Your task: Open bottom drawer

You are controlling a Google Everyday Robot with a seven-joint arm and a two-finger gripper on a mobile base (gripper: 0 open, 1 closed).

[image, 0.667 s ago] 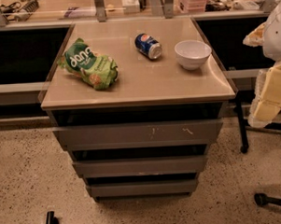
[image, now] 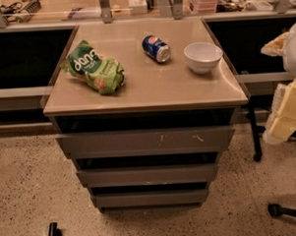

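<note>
On the beige-topped grey drawer cabinet (image: 151,88), the bottom drawer (image: 150,198), its lowest and narrowest plain grey front, looks shut, so the pale gripper (image: 285,120), right of the cabinet, open, should probably drop low, catch the front's top edge and pull straight out.

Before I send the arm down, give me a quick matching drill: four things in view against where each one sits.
Things:
1. green chip bag
2. white bowl
3. bottom drawer
4. gripper

Places:
A. far right edge of view, off to the side of the countertop and above its level
B. lowest of three grey fronts, nearest the floor
C. on the countertop, left side
D. on the countertop, right side

Pairs: 1-C, 2-D, 3-B, 4-A
</note>
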